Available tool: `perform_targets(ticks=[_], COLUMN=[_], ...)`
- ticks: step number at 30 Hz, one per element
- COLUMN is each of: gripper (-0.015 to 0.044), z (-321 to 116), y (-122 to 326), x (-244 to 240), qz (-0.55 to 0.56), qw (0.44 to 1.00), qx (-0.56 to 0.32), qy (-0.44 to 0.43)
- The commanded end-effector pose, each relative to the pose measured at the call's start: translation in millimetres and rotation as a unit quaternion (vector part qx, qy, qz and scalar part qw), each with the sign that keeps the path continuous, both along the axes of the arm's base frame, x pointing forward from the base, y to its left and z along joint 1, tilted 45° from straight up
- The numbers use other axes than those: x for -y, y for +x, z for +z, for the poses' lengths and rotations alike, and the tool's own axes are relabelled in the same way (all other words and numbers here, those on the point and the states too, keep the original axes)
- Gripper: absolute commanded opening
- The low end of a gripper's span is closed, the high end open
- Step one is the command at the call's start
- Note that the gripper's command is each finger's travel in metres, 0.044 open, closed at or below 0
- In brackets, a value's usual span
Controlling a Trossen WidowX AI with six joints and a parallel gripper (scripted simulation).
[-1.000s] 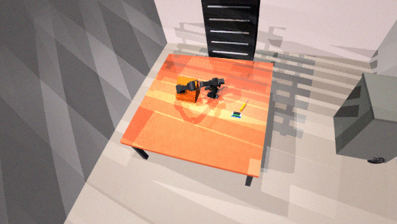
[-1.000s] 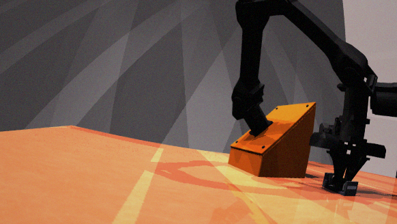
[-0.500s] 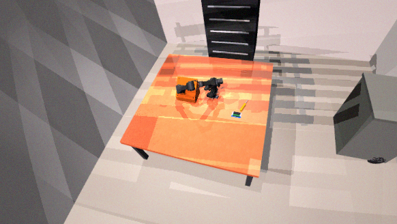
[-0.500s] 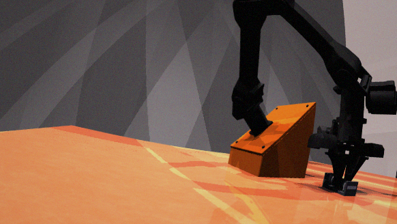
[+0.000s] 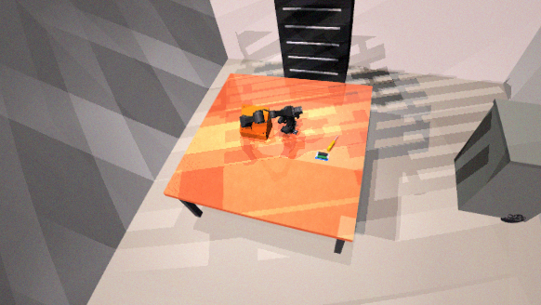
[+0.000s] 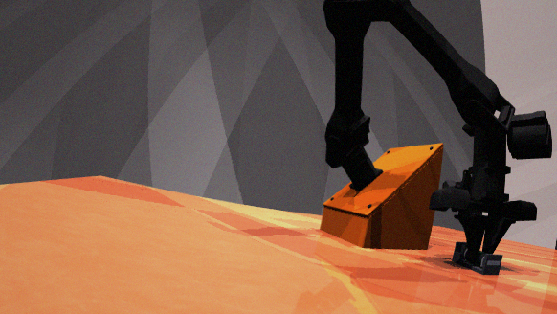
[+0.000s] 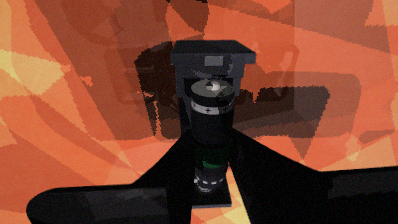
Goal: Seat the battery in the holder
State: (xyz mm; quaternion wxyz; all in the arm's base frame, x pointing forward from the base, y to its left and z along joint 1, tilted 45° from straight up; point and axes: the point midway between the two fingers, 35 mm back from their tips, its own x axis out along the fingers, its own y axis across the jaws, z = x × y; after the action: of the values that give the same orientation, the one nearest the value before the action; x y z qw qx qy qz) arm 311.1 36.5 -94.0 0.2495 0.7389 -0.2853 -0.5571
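My gripper (image 7: 209, 134) (image 6: 479, 246) (image 5: 288, 127) is shut on the battery (image 7: 210, 117), a dark cylinder with a white band and a plus mark near its terminal end. It holds the battery low over the small dark holder (image 7: 212, 54) (image 6: 489, 262), lengthwise along it. The terminal end points at the holder's lip at the far end and sits just short of it. A ringed, lighter part that looks like the spring shows at the near end, between my fingers. Whether the battery rests on the holder floor I cannot tell.
The arm's orange wedge base (image 5: 255, 125) (image 6: 389, 207) stands just left of the holder on the orange table (image 5: 279, 195). A yellow pencil (image 5: 332, 143) and a small blue-green block (image 5: 322, 155) lie to the right. A black drawer cabinet (image 5: 316, 37) stands behind the table.
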Motion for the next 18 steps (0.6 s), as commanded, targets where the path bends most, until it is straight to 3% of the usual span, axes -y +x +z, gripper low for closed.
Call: perform_targets(ticks=[1, 18], gripper=[0.0067, 0.0067], z=[1, -1], y=[1, -11], x=[2, 2], qz=[0.001, 0.009], qw=[1.000, 1.000], qx=[0.009, 0.016], qy=[-0.004, -0.003])
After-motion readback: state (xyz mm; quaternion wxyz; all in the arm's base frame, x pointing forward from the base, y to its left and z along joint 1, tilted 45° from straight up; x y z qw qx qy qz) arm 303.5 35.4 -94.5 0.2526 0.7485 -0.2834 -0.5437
